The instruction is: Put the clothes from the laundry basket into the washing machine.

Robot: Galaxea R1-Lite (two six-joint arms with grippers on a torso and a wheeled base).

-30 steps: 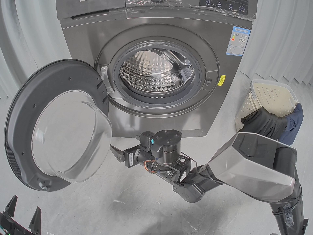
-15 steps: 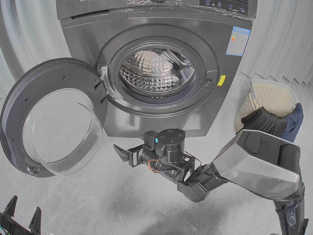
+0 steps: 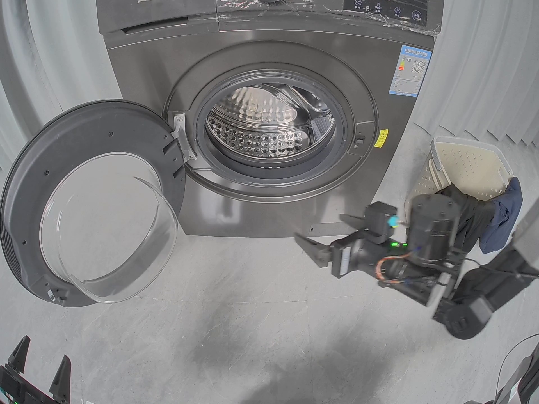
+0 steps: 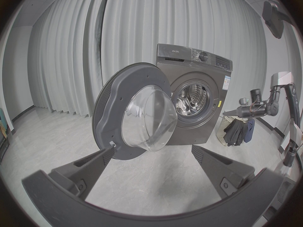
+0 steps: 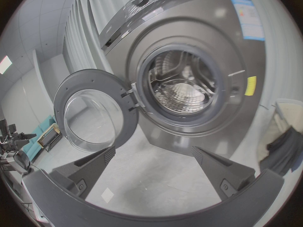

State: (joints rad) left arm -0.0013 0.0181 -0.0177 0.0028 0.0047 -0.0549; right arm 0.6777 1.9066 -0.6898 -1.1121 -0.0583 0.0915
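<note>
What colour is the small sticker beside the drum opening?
The sticker is yellow; the head view shows it best.

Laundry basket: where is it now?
In the head view the laundry basket stands on the floor at the right, beside the washing machine, with dark clothes draped over its near rim.

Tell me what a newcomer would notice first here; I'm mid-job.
The washer stands with its door swung wide open to the left, baring an empty steel drum. To its right, dark clothes hang over the rim of a pale basket. The open right gripper hovers low, just left of the basket, holding nothing.
</note>
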